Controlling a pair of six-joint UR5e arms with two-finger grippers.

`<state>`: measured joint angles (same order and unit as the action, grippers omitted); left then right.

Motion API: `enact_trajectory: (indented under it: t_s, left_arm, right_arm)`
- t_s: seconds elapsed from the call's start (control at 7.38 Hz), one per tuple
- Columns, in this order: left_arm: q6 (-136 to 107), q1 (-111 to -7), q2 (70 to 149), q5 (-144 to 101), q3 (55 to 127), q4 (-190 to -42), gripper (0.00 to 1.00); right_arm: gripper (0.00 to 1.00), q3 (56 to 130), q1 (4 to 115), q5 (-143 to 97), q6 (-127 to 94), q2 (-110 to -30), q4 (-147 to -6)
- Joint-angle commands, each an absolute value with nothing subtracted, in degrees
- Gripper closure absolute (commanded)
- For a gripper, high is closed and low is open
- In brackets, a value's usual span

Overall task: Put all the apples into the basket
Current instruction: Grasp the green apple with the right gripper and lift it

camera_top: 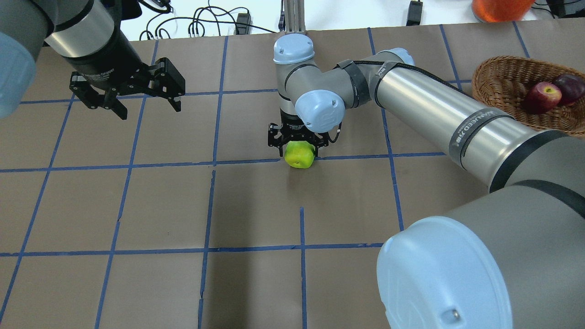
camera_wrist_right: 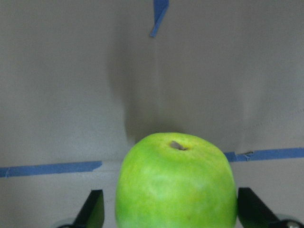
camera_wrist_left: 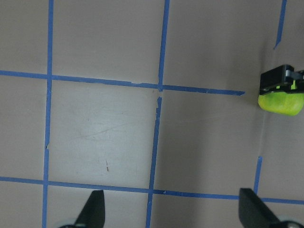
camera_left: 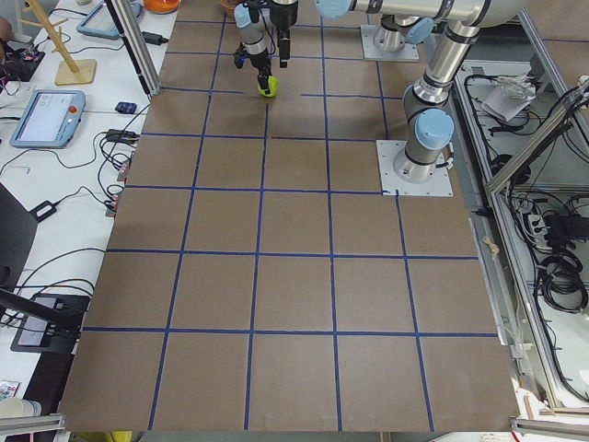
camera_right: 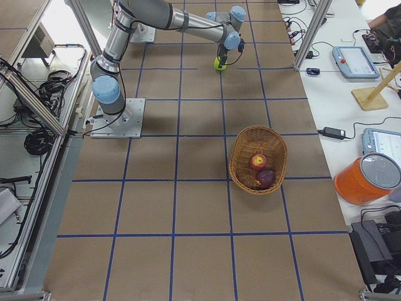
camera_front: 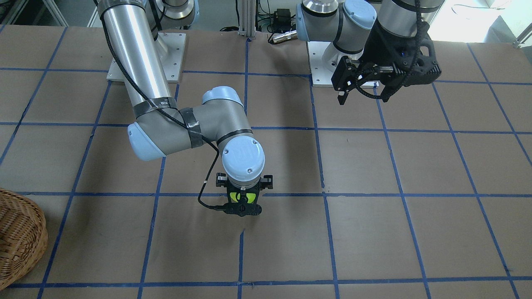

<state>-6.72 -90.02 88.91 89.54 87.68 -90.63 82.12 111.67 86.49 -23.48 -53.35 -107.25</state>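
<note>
Green apple [camera_wrist_right: 175, 183], the last of three not yet in the basket [camera_right: 241, 150], is pictured on the taped table [camera_top: 160, 205] near its middle, well apart from the basket, where the red apple [camera_top: 542, 97] and the dark maroon apple [camera_top: 569, 87] are already seen lying side by side. The fruit is straddled by the right gripper [camera_top: 298, 147], whose fingers [camera_wrist_right: 92, 213] are spread to either side with a sliver of gap showing on at least one flank, so no grip is judged to have been made. The left gripper [camera_top: 150, 110] is held above bare table, well apart from the fruit, its fingers likewise spread and nothing between them. The closing of the fingers is judged to be the step in hand. Trouble could be expected if one finger meets the smooth, rounded skin before the other: the apple might be nudged sideways or rolled out of the pinch. A hold taken too low or too lightly could let it slip on the long carry to the basket, and a release from too high might bruise it against the two apples lying there.
</note>
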Motion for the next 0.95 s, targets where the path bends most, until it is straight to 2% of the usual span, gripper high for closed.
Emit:
enact_trajectory:
  t_s: [0.0,0.14,0.27,0.54,0.81]
  left_arm:
    - [-7.03,-90.00,92.71,89.47,84.21,-90.18,0.00]
    - [-6.42,-90.17,93.07,89.65,84.63,-89.57,0.00]
    - [-5.81,-90.18,93.25,89.74,84.99,-88.17,0.00]
    - [-5.71,-90.09,93.43,89.91,85.34,-87.19,0.00]
    - [-5.71,-90.17,93.17,90.00,86.74,-87.10,0.00]
  right_arm:
    - [0.41,84.28,112.68,91.04,-22.94,-53.17,-114.99]
    - [0.77,84.20,111.98,90.88,-22.85,-53.43,-115.31]
    - [0.98,82.98,110.67,90.27,-22.68,-54.22,-115.31]
    - [1.00,78.08,101.75,90.35,-12.48,-59.03,-105.63]
    - [1.00,71.23,86.74,91.84,6.67,-60.91,-94.18]
